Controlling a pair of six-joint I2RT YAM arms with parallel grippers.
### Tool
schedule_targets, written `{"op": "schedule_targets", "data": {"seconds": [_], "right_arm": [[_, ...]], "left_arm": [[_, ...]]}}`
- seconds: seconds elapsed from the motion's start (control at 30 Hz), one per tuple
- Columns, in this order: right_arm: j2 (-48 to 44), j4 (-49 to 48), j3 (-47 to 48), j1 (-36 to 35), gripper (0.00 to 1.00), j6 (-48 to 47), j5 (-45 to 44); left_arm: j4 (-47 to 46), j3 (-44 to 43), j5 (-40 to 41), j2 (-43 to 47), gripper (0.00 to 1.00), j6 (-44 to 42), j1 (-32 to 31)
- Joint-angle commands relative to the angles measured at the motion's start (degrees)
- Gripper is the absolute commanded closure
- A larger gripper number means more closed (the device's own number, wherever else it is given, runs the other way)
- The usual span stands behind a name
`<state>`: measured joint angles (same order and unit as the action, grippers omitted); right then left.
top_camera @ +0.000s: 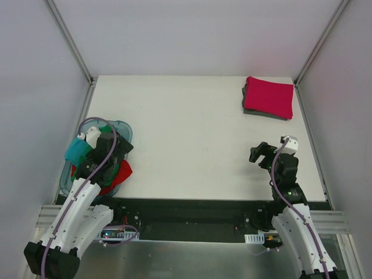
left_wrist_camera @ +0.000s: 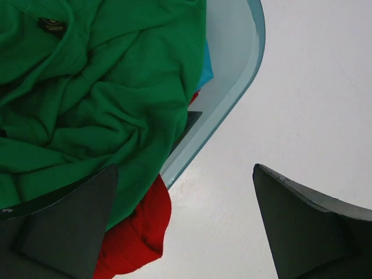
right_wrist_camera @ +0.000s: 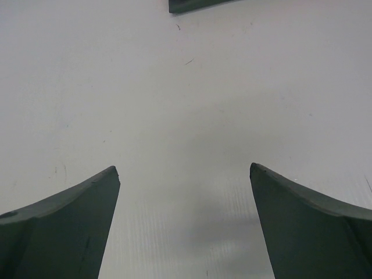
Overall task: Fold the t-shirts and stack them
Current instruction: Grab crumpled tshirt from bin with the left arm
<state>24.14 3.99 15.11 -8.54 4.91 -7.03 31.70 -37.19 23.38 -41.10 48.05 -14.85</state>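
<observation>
White table; green t-shirt just beside spread left pincer

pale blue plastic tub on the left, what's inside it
A crumpled bright green cloth shirt lies on top in the translucent pale-blue plastic tub; a teal shirt and a red shirt, spilling over the rim, show at its edges. The tub's bottom is covered.

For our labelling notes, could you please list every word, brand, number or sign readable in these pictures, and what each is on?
Dark label on the green shirt: faint yellowish marks, too small and blurred to read.
Nothing else in any view carries readable text.
</observation>
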Motion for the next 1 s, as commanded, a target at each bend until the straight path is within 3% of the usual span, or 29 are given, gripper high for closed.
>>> {"op": "schedule_targets", "data": {"seconds": [0.0,0.23,0.57,0.77,0.83,0.87,0.9,0.93,0.97], "right_arm": [[-1.11,0.67,2.11,0.19,0.04,-0.07,0.08],[-1.03,0.58,1.94,0.1,0.04,-0.25,-1.06],[1.7,0.58,2.29,0.19,0.04,-0.07,-2.11],[2.75,0.67,2.73,0.1,0.04,-0.16,-2.03],[2.75,0.58,2.46,0.19,0.04,-0.16,-2.29],[2.84,0.49,2.38,0.1,0.04,-0.16,-2.38],[3.1,0.41,2.46,0.18,0.04,-0.25,-2.46],[3.37,0.32,2.64,0.1,0.04,0.01,-2.81],[3.46,0.67,2.81,0.1,0.04,-0.07,-2.82]], "left_arm": [[3.01,0.28,4.13,1.55,0.01,1.78,2.1],[2.31,-0.07,4.48,-5.03,0.02,1.87,4.39],[1.08,0.27,3.87,-13.04,0.26,2.92,6.76],[0.9,0.01,4.66,-12.43,0.52,1.96,7.82],[0.73,-0.16,4.75,-11.9,0.65,1.61,8.0],[0.73,-0.42,4.66,-11.81,0.75,1.26,8.0],[0.82,-0.86,4.49,-11.63,0.92,0.65,8.0],[0.73,-1.3,4.4,-11.72,1.0,0.2,8.0],[0.82,-1.65,4.31,-11.72,1.0,-0.41,8.0]]}}
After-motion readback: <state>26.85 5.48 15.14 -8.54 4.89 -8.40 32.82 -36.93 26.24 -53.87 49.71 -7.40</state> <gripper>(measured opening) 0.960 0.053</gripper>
